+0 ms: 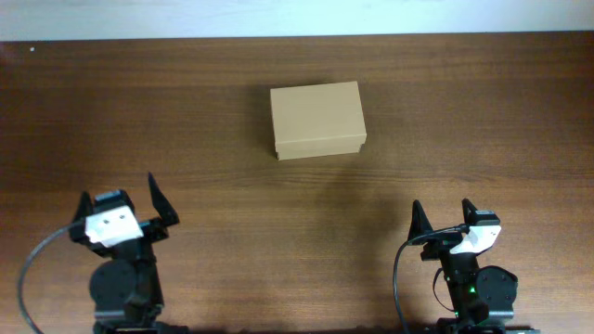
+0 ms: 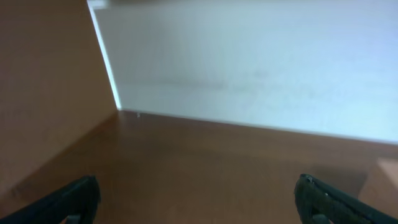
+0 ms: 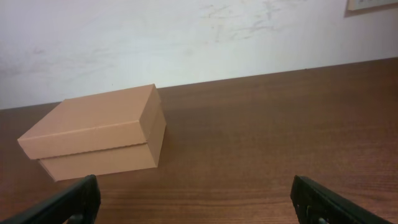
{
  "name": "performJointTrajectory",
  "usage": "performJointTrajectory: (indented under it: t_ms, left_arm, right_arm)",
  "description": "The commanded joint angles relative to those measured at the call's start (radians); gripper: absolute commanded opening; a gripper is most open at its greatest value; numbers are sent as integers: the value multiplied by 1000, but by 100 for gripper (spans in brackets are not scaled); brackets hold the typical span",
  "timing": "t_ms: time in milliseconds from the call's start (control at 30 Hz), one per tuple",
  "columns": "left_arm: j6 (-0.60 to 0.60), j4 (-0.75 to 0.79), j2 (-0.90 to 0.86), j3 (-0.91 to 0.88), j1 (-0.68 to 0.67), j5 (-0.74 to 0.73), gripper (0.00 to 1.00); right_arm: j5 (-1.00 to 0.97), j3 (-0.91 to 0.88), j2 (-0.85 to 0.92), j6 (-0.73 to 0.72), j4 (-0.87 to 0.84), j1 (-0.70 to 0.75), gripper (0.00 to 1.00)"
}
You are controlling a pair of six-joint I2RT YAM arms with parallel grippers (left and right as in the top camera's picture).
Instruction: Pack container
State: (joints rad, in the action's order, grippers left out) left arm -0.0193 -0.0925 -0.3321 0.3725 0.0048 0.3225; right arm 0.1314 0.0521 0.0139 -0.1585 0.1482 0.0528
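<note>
Overhead: plain brown cardboard container [image 1: 317,120], lid down, flat on the dark wood worktop [image 1: 483,121], at 12 o'clock from the middle of the view. At 8 o'clock from it the left hand [image 1: 119,193], at 4 o'clock the right hand [image 1: 443,215]. Both well apart from the container, both released, prongs spread wide with nothing between them. Unmarked cardboard on the lid top and the near side.

Left wrist: the left hand [image 2: 196,190] spread open, dark fingers [image 2: 74,199] at 7 and 5 o'clock, bare worktop [image 2: 217,155] between. Pale wall [image 2: 249,62] at 12 o'clock, brown panel [image 2: 43,81] at 9 o'clock. Blurred throughout.

Right wrist: container [image 3: 99,130] at 9 o'clock, resting on the worktop [image 3: 280,124], one corner turned toward the lens, lid edge overlapping the base, both visible sides plain. The right hand [image 3: 193,190] released, its tips at 7 and 5 o'clock, short of the cardboard. Scuffed wall [image 3: 186,37] behind; at 1 o'clock, a pale frame corner [image 3: 372,5], too cropped to read.
</note>
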Motion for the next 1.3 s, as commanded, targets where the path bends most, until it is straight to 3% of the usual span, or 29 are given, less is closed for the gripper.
performJointTrajectory:
  t_ms: [0,267,700,1267]
  left_arm:
    - [-8,8,93,-86,-5,7,100]
    - [-8,7,330,-222,-5,7,100]
    - [-8,38,327,-363,-10,10,100]
    - [-8,40,327,-363,-10,11,100]
  right_arm:
    - [-11,-13,-11,-7,-6,8,99]
    - [-11,-13,-11,-7,-6,8,99]
    - [-11,-13,-11,-7,-6,8,99]
    - [-11,-13,-11,-7,-6,8,99]
